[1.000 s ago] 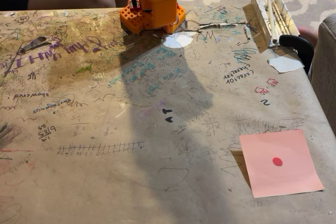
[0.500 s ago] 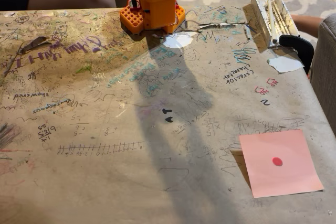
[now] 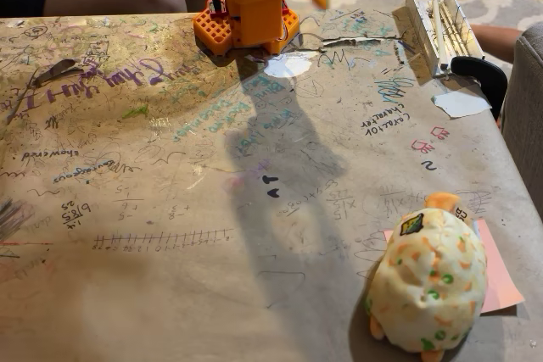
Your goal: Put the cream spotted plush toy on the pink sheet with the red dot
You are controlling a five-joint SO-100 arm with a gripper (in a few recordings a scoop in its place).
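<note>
Cream spotted plush toy (image 3: 428, 281) is sitting right on top of the pink sheet with the red dot (image 3: 501, 281), covering most of it (the dot itself is hidden under the plush, so I'm only guessing it's roughly centred). A strip of pink shows to the right of the toy and a sliver at its upper left, and the toy's lower end looks to hang off the sheet's near edge onto the scribbled table (image 3: 170, 209).

My arm's orange base (image 3: 248, 10) is way across the table from the sheet, up at the far edge, and an orange bit of the arm pokes in just right of it at the top of the frame. My pincer isn't somewhere I can check, so I honestly can't tell if it's released or clenched.

If I had to do the placing well: I'd reach toward the sheet, grab the plush across its rounded middle (it's soft, so squeeze gently), and nudge it a touch away from the near edge so it sits fully on the pink. Going low and slow matters, since that paper will slide easily.
</note>
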